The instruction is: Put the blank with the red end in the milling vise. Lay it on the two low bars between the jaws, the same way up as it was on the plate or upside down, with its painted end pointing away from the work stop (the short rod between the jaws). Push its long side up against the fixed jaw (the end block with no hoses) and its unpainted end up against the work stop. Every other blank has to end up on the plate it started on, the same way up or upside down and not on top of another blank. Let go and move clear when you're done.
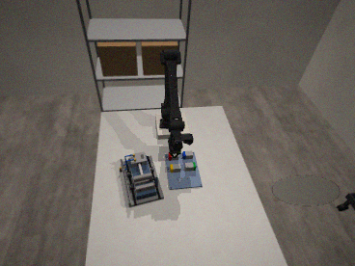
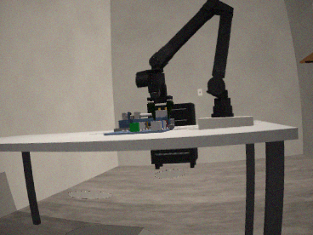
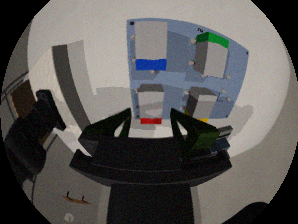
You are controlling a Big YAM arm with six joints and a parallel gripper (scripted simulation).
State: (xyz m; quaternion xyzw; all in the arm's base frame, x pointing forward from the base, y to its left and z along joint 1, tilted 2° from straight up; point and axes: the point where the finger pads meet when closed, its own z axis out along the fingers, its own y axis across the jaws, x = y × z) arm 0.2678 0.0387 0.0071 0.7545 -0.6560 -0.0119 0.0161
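The blank with the red end lies on the blue plate at its near left corner, between my fingers in the wrist view. My gripper is open, its two fingers on either side of the red end, not closed on it. In the top view the gripper hangs over the plate's back left corner. Blanks with blue, green and yellow ends lie on the same plate. The milling vise stands left of the plate.
A white block lies by the arm's base. A shelf rack stands behind the table. The table edge runs well away from the plate's right side.
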